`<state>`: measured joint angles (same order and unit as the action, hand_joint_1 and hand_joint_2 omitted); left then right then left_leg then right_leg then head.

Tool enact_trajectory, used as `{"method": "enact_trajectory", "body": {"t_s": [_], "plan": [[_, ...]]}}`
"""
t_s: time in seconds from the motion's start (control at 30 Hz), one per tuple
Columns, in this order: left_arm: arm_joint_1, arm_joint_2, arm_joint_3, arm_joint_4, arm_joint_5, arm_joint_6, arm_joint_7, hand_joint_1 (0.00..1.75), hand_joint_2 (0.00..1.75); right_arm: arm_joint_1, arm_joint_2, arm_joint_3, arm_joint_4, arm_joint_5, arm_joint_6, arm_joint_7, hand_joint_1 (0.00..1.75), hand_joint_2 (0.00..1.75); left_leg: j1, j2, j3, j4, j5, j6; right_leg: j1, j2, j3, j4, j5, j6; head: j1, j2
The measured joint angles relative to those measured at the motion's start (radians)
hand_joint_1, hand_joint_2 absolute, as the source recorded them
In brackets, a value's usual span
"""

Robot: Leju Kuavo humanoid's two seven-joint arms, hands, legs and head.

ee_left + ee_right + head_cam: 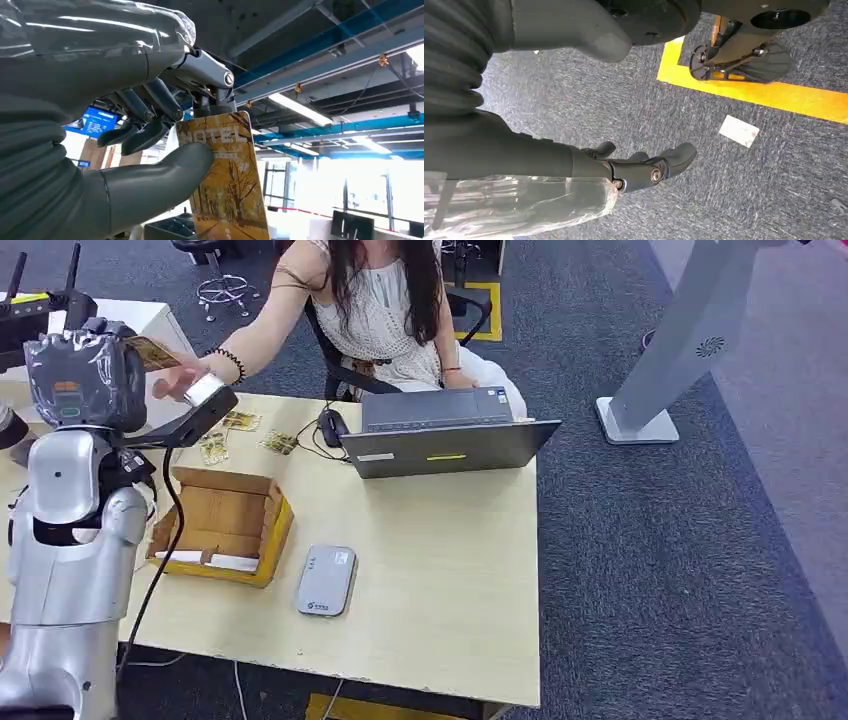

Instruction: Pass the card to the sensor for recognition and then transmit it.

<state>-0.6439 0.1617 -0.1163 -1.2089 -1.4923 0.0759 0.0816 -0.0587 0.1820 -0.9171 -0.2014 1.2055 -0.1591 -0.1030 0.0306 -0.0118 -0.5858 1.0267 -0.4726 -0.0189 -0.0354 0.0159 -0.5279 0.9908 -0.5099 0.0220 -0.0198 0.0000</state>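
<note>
At the worktop's [430, 580] far left corner, the raised left hand [150, 125] pinches the card [227, 180], printed "HOTEL" over yellow trees, between thumb and fingers, well away from the grey-white sensor and beside a person's hand [180, 380]. The sensor lies right of the cardboard box [222, 525]. The right hand [644, 165] hangs over carpet, fingers loosely apart, holding nothing.

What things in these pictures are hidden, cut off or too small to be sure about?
- Card, left wrist view: the lower end is cut off by the picture's edge; the small print under HOTEL is too small to read.
- Left hand, head view: its wrapped cover hides the fingers and most of the card.
- Cards on the table, head view: too small to read.
- White slip on the carpet, right wrist view: markings too small.
</note>
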Motion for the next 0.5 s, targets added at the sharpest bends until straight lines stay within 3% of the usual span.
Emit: {"method": "enact_trajectory", "body": {"t_s": [0.17,0.2,0.3,0.33,0.5], "plan": [[0.000,0.003,-0.008,0.010,0.003,0.006,0.010,1.75,1.75,0.000,0.000,0.000,0.000,-0.001,0.011,0.010,0.00,1.75,0.000,0.000,0.000,0.000,0.000,0.000,0.000,0.000,0.000,0.000,0.000,0.000,0.000,0.000],[0.000,0.005,-0.008,0.011,0.005,0.008,0.010,1.45,1.75,0.000,0.000,-0.001,0.000,-0.001,0.012,0.012,0.00,1.75,0.000,0.000,0.000,0.000,0.000,0.000,0.000,0.000,0.000,0.000,0.000,0.000,0.000,0.000],[0.003,0.008,-0.008,0.017,0.008,0.016,0.012,1.45,1.75,0.000,0.000,-0.001,0.000,-0.001,0.012,0.012,0.00,1.75,0.000,0.000,0.000,0.000,0.000,0.000,0.000,0.000,0.000,0.000,0.000,0.000,0.000,0.000],[0.004,0.008,-0.008,0.018,0.008,0.017,0.012,0.02,1.75,0.000,0.000,-0.001,0.000,-0.001,0.012,0.012,0.00,1.75,0.000,0.000,0.000,0.000,0.000,0.000,0.000,0.000,0.000,0.000,0.000,0.000,0.000,0.000],[0.009,0.008,-0.008,0.019,0.008,0.023,0.016,0.00,1.75,0.000,0.000,-0.002,0.000,-0.001,0.011,0.012,0.00,1.75,0.000,0.000,0.000,0.000,0.000,0.000,0.000,0.000,0.000,0.000,0.000,0.000,0.000,0.000]]}}
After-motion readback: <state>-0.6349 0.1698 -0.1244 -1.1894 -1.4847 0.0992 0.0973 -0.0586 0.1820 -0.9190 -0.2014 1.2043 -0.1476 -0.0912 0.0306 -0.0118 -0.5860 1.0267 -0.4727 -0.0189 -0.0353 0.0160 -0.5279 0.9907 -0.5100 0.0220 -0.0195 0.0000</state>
